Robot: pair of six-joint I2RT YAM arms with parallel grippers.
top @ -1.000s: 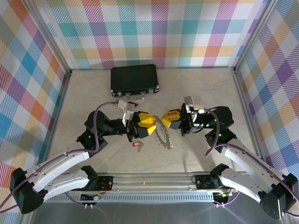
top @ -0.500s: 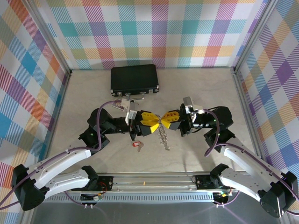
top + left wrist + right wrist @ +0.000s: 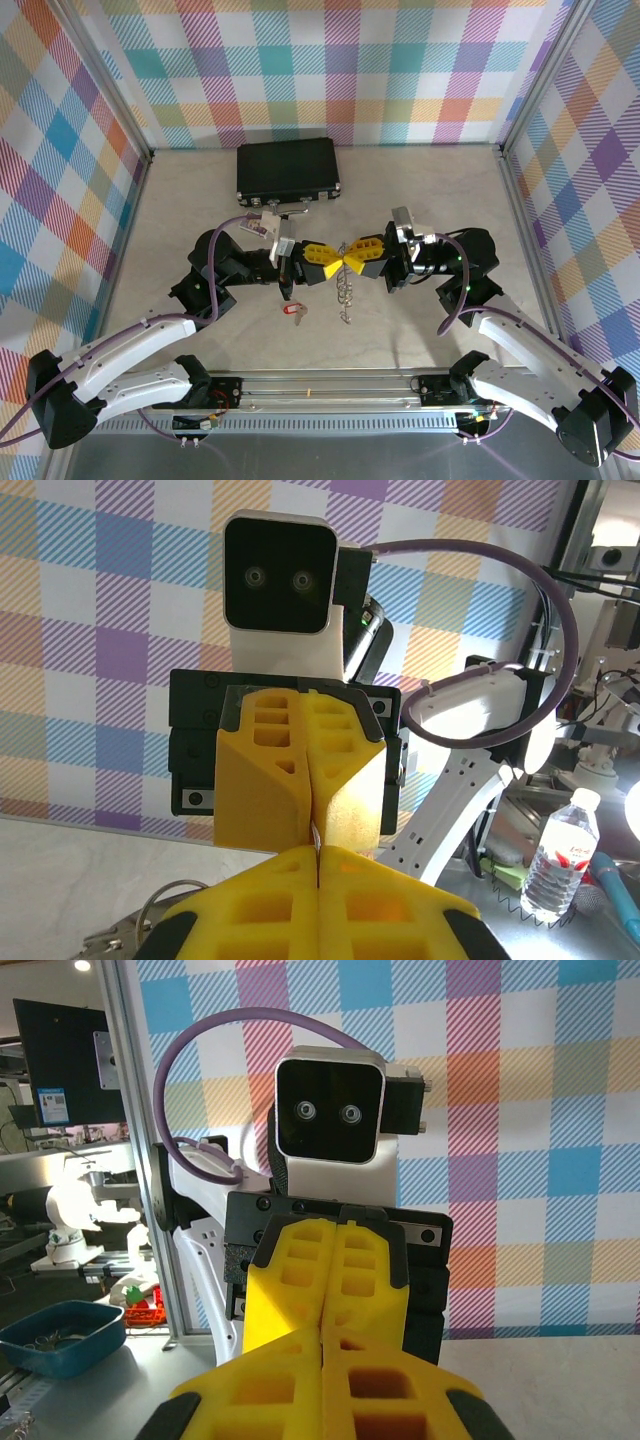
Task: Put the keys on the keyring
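Note:
The keyring (image 3: 343,296), a thin ring strung with silvery pieces, hangs in a narrow bunch between the two arms at mid-table. My left gripper (image 3: 336,262) and right gripper (image 3: 351,258) meet tip to tip above it, both shut on the ring's top. In the left wrist view my gripper (image 3: 318,854) pinches a thin metal sliver, with the right arm's yellow fingers (image 3: 300,780) pressed against it; part of the ring (image 3: 150,920) shows at lower left. In the right wrist view my gripper (image 3: 322,1336) is shut against the left's fingers (image 3: 325,1260). The keys (image 3: 296,312), with their red tag, lie on the table below the left gripper.
A black case (image 3: 288,170) lies at the back of the table, beyond both grippers. Checkered walls enclose the left, back and right sides. The metal rail (image 3: 330,385) with both arm bases runs along the near edge.
My left gripper moved right to meet the right gripper and closed on the keyring's top. The ring went from splayed to a narrow hanging bunch. The right arm stayed put.

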